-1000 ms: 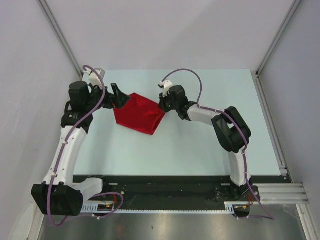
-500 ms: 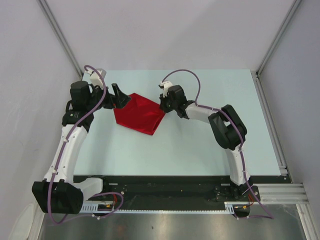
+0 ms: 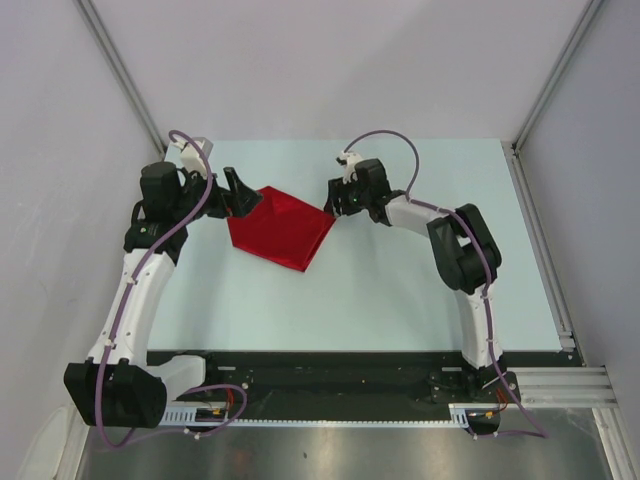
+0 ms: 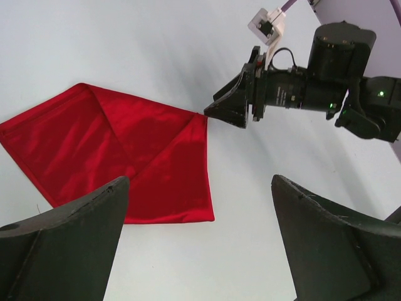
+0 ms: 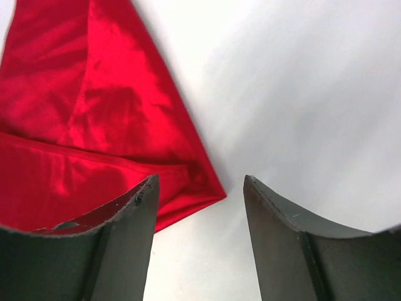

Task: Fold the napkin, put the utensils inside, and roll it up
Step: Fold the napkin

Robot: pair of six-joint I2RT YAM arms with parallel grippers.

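Observation:
The red napkin [image 3: 278,228] lies folded on the pale table, with a corner flap laid over it; it also shows in the left wrist view [image 4: 125,157] and the right wrist view [image 5: 88,119]. My right gripper [image 3: 334,205] [image 5: 200,179] is open just off the napkin's right corner, with nothing between its fingers; the left wrist view shows this right gripper [image 4: 227,108] at that corner. My left gripper [image 3: 240,194] [image 4: 200,182] is open wide at the napkin's left edge, over bare table. The utensils are out of view.
The pale blue table top [image 3: 420,290] is bounded by grey walls with metal rails [image 3: 545,90] at the back corners. A black base strip [image 3: 330,375] runs along the near edge, where both arms are mounted.
My right gripper has opened, let go of the napkin's right corner and drawn back a little to the right. The corner now lies flat. The left arm has not moved.

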